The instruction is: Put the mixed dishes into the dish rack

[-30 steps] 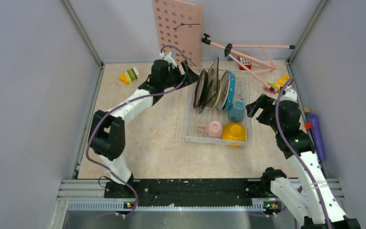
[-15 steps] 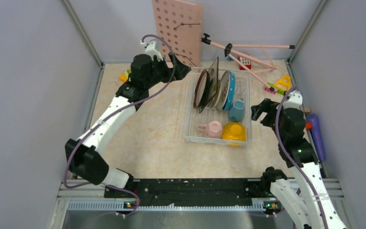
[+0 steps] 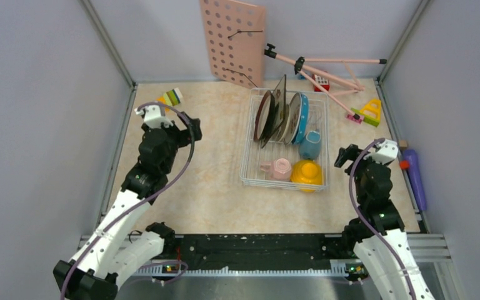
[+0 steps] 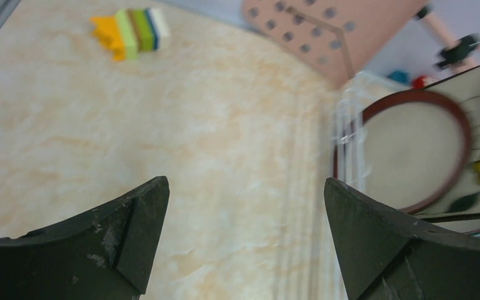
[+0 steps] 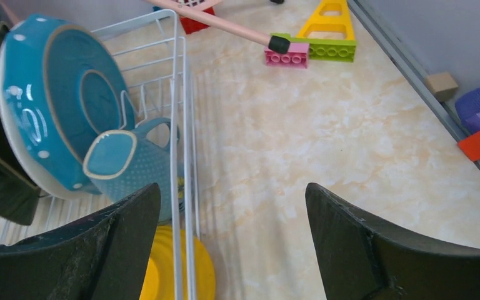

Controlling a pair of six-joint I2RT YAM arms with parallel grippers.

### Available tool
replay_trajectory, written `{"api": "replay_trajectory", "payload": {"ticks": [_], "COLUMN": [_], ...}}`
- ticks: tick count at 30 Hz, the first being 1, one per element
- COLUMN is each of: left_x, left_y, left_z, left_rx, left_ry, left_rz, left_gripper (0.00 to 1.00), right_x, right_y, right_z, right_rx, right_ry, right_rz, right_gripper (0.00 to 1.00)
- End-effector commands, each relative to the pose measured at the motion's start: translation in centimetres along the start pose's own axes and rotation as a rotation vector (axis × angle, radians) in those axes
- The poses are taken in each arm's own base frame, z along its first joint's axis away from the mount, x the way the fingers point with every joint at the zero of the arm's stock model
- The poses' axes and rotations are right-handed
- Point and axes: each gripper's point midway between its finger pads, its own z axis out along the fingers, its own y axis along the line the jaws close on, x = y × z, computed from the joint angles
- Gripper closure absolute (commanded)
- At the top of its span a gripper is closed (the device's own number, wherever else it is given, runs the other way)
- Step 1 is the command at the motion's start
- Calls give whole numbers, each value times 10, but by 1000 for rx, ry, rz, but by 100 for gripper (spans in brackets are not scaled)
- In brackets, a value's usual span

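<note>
Dish rack (image 3: 253, 153): sits on the right half of your table (image 3: 212, 175), loaded.
Plates: stand on edge in the rack's far end. The brown-rimmed plate (image 4: 406, 153) is leftmost and the blue polka-dot plate (image 5: 50, 100) rightmost. The dark ones between can't be told apart.
Blue-grey mug (image 5: 125, 165): just in front of the polka-dot plate, by the rack's right wall.
Pink cup (image 3: 280, 168): near end, touching the yellow bowl (image 3: 306, 173) in the near right corner.
Left gripper (image 4: 245, 183): your jaws spread wide, nothing held, over bare table well left of the rack.
Right gripper (image 5: 232, 187): jaws wide, empty, just right of the rack's near end.
Around: pink pegboard (image 3: 234, 40) behind the rack, striped toy block (image 3: 170, 98) far left.
</note>
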Motion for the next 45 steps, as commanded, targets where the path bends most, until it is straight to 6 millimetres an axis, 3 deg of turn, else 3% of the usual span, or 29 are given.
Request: {"api": "replay_trajectory", "payload": {"ticks": [1, 8, 11, 15, 18, 22, 25, 28, 31, 36, 37, 39, 40, 42, 43, 45], "left_x": [23, 66, 79, 80, 83, 87, 90, 85, 81, 106, 94, 99, 101, 104, 101, 101], "left_y": [57, 131, 149, 165, 167, 157, 161, 161, 162, 170, 169, 177, 183, 186, 188, 188], "left_z": [-5, -2, 3, 6, 8, 13, 20, 28, 41, 56, 56, 58, 65, 81, 79, 80], "left_rx": [-187, -402, -437, -473, -415, -293, -293, -283, -276, -227, -229, -274, -317, -321, -313, -311], "left_ry": [-80, -137, -134, -125, -180, -244, -247, -278, -274, -219, -281, -234, -191, -115, -130, -141], "left_rz": [28, 109, 133, 180, 185, 223, 287, 309, 345, 362, 389, 376, 350, 335, 330, 333], "left_gripper": [1, 1, 1, 2, 2, 3, 3, 2, 2, 8, 8, 7, 8, 16, 4, 2], "right_x": [-1, 35, 43, 60, 62, 49, 53, 47, 46, 60, 62, 67, 66, 72, 71, 72], "right_y": [-20, -38, -44, -43, -25, -12, -2, -11, -3, -1, 0, -6, -6, -2, 0, 1], "right_z": [17, 46, 51, 55, 57, 61, 76, 94, 101, 106, 107, 119, 124, 125, 124, 125], "right_rx": [123, 235, 269, 217, 85, 2, -30, -3, -96, -132, -136, -86, -81, -109, -115, -117], "right_ry": [-72, -68, -82, -79, -114, -200, -168, -172, -173, -207, -179, -129, -121, -94, -99, -97], "right_rz": [20, 17, 23, -21, -78, -188, -217, -149, -188, -197, -203, -191, -189, -210, -217, -224], "right_gripper": [15, 14, 15, 16, 15, 15, 14, 13, 15, 16, 16, 15, 4, 1, 1, 1]}}
